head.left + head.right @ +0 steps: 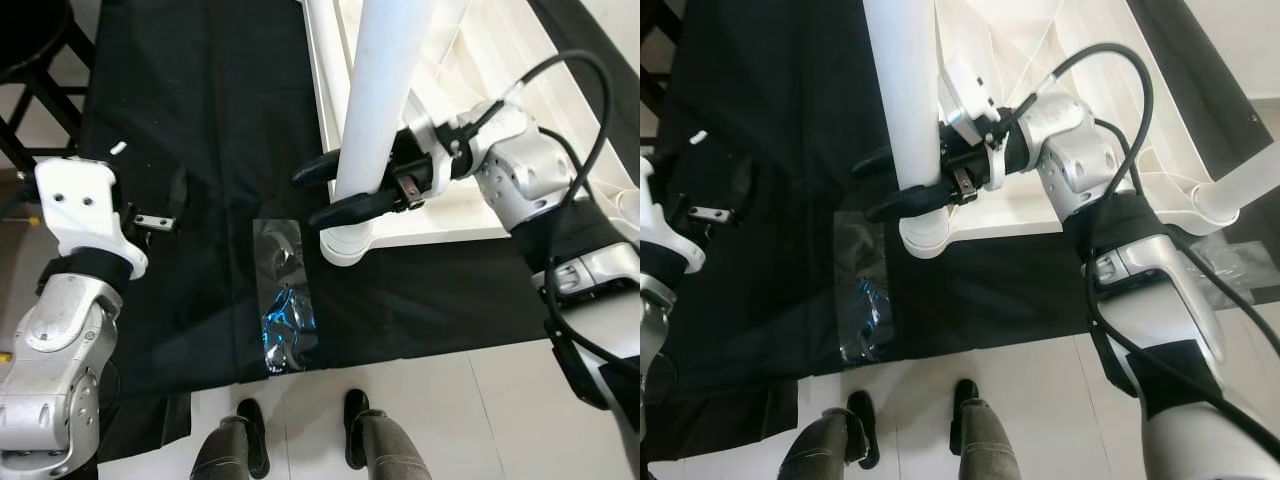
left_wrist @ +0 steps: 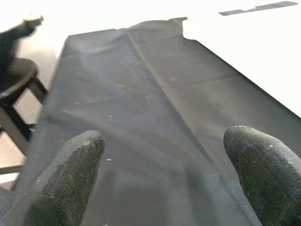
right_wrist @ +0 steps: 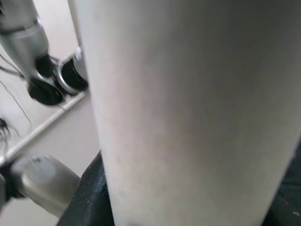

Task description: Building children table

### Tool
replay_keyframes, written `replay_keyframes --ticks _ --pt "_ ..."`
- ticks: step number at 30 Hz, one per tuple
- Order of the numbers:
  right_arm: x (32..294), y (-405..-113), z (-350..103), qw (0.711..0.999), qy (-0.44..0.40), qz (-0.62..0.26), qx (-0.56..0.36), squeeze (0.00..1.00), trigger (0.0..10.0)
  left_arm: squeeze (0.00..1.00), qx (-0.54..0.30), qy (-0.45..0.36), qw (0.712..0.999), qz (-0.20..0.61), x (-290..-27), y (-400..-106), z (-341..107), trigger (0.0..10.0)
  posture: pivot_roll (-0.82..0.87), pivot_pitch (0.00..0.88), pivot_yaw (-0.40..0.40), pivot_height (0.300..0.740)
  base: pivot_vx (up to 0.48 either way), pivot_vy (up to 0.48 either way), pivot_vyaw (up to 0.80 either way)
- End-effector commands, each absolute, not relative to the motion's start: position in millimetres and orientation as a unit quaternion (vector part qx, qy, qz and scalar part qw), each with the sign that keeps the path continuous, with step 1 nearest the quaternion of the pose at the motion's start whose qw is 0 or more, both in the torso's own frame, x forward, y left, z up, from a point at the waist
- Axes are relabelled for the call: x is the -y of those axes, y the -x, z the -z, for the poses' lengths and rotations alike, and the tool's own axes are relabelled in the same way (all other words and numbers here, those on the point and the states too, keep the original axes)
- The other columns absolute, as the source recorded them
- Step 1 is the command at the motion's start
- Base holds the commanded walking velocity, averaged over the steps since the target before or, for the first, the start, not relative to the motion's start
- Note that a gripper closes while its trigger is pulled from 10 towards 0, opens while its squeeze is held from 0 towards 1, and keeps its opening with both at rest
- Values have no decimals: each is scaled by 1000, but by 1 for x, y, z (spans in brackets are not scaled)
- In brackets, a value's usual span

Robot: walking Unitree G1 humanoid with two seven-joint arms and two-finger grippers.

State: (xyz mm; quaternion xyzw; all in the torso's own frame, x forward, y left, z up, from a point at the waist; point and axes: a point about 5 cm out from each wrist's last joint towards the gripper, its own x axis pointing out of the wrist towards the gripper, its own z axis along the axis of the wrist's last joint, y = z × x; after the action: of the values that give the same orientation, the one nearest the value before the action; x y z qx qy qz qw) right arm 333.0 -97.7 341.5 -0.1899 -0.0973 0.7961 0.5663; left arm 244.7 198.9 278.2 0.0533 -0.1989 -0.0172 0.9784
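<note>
The right gripper is closed around the white table leg, which stands upright on a corner of the upturned tabletop; the leg looks stiff, smooth and perhaps slippery, so a low grip near its base seems safest, while the left gripper hovers wide open over the black cloth.

Free room and obstacles on the black table cloth.

Far-right of cloth blocked: white table leg stands upright at the corner of the upturned white tabletop, with the right gripper clamped round it, one finger either side. Crinkled plastic bag lies flat just beside the leg's foot, toward the cloth's near edge. Left gripper, fingers spread, has bare cloth ahead. Black stool stands off the far-left corner; a person's feet just off the near edge.
</note>
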Motion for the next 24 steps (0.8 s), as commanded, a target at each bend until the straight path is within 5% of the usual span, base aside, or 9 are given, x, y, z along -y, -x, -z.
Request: replay_keyframes --ticks 1,7,18,24 --pt "96 -336 -311 564 161 -810 18 0 10000 0 193 -58 979 16 -201 -238 -277 10000 86 492 -62 740 0 0 0" --pt "93 -332 -312 548 150 -823 12 0 10000 0 185 -58 981 11 -203 -234 -276 10000 105 500 -69 740 0 0 0" --pt "85 -324 -309 483 290 -826 -4 0 10000 0 173 -53 983 15 -201 -236 -279 10000 97 505 -64 740 0 0 0" --pt "83 -325 -316 479 300 -825 4 0 10000 0 172 -47 984 16 -199 -235 -278 10000 81 500 -78 740 0 0 0"
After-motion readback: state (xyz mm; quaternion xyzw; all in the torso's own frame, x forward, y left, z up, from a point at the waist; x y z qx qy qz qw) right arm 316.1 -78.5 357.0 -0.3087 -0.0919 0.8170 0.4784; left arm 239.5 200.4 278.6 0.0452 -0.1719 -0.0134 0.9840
